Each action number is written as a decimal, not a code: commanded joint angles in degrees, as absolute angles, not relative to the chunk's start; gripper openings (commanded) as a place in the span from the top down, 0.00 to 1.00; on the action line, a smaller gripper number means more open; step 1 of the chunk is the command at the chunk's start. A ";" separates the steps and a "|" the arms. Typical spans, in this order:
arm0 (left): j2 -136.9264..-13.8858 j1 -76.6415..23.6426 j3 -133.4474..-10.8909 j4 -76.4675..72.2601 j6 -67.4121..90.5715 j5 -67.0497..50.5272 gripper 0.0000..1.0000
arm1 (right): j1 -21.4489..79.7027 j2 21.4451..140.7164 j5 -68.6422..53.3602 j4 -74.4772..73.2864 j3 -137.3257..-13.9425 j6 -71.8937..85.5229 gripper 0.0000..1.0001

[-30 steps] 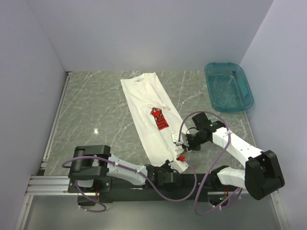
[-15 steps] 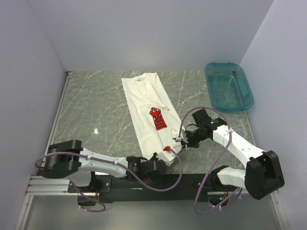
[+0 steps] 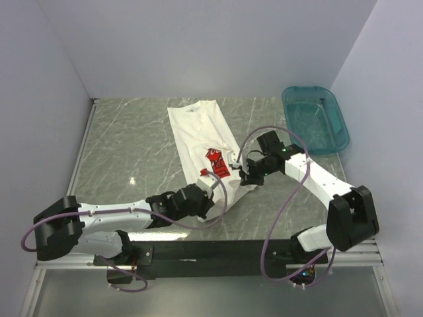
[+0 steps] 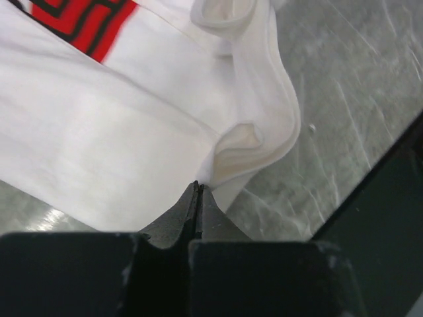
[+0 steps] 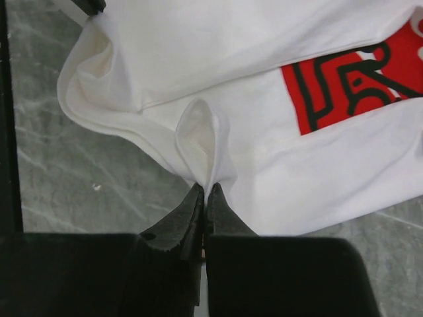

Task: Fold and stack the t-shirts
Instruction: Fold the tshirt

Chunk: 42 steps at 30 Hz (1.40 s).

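Two pinches carry this fold, one at each side of the t-shirt's near end. On the left, the left gripper (image 4: 198, 190) has its jaws pressed tight together on a small tuck of white cloth at the shirt's edge. The t-shirt (image 3: 198, 129) lies as a long narrow strip on the table (image 3: 132, 145), running from the far middle towards the near edge. Its collar (image 3: 188, 111) is at the far end, and the near end is raised and bunched just below the red print (image 3: 217, 160). On the right, the right gripper (image 5: 203, 189) is likewise clamped shut on a thin ridge of the same cloth. The teal basin (image 3: 316, 119) sits well apart in the far right corner. The step looks like bringing the hem up over the body. To do it well, the two arms should travel level and at one pace towards the collar, held far enough apart that the cloth between them is taut, not sagging. The grip on each side is thin, so any jerk may pull it free. The hem should be laid square on the far end before either arm lets go.
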<state>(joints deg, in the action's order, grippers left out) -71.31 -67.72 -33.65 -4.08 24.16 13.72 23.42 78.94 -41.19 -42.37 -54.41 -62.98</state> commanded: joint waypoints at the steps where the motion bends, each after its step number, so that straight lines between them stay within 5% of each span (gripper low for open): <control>1: -71.45 -61.98 -33.13 -9.57 21.80 8.27 1.00 | 24.17 81.91 -39.64 -37.54 -59.14 -56.87 1.00; 18: -83.22 -35.35 -43.58 -15.20 16.18 2.11 1.00 | 24.17 107.92 -28.65 -33.13 -87.70 -45.71 1.00; 42: -96.94 -25.75 -57.65 -14.76 9.58 -4.22 1.00 | 24.17 120.50 -19.69 -25.05 -100.81 -35.95 1.00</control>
